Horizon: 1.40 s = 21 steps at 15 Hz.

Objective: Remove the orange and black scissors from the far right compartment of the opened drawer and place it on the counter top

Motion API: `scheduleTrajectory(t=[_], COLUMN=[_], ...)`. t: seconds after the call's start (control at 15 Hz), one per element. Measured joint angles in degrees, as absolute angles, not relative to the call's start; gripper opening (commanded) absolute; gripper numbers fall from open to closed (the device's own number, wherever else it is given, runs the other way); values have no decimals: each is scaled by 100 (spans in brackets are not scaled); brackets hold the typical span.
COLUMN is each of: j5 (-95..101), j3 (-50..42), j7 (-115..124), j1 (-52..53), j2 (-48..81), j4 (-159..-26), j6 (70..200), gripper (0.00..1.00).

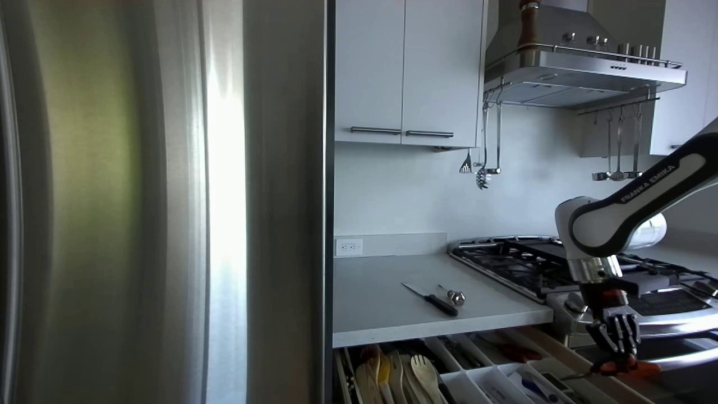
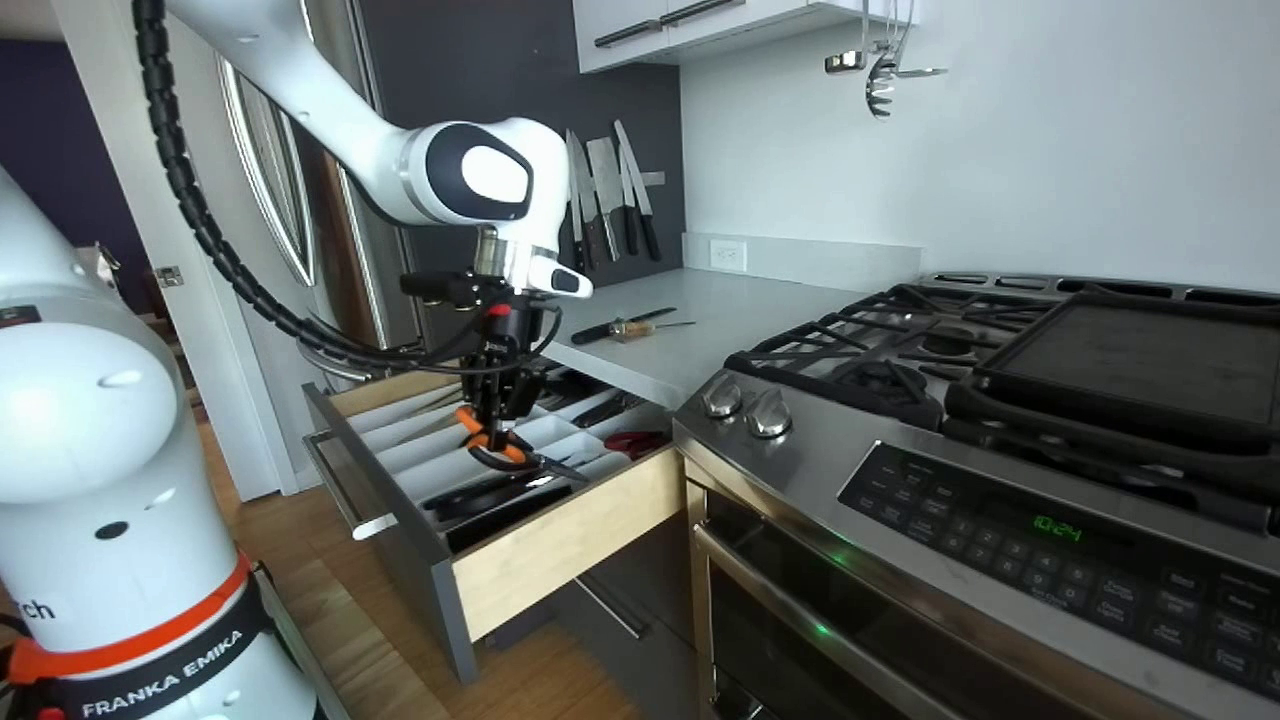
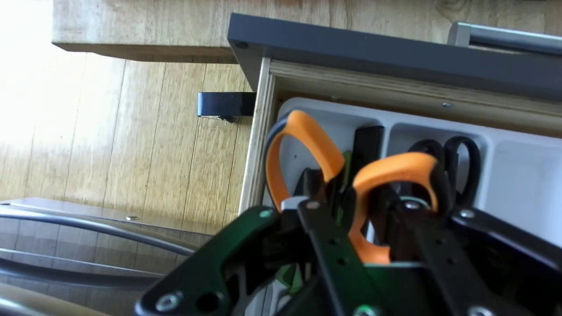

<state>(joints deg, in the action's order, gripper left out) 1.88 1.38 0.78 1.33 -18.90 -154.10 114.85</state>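
Observation:
The orange and black scissors (image 3: 397, 166) show large in the wrist view, handle loops uppermost in the picture. They also show in both exterior views (image 1: 645, 370) (image 2: 512, 453). My gripper (image 3: 349, 197) is shut on their handles, its fingers reaching into the two loops; the exact contact is dark. The gripper (image 1: 621, 358) (image 2: 497, 432) holds them over the opened drawer (image 2: 570, 540), near its side by the oven. The blades lie roughly level, pointing toward the counter side; the wrist view hides them. The pale counter top (image 1: 381, 300) (image 2: 750, 300) lies beyond and above the drawer.
A black-handled knife (image 1: 440, 304) and a small metal-ended tool (image 1: 456, 297) lie on the counter. The black hob (image 2: 880, 370) and oven front (image 2: 780, 560) stand beside the drawer. Black-handled scissors (image 3: 474, 151), a red-handled tool (image 2: 636, 442) and wooden spoons (image 1: 424, 373) lie in the drawer.

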Motion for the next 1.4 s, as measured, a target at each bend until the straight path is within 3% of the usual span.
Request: scheduleTrajectory(t=[0.8,1.07,1.4], j5=[-435,-694,-711], j3=[-61,-42,14], j7=[-1846,-1890,-1490], j1=[455,631,614], j2=[-3182,-3324,-3241], j4=[-14523,-14236,-14127], j6=[9638,9850,11451], gripper=[7,7,7])
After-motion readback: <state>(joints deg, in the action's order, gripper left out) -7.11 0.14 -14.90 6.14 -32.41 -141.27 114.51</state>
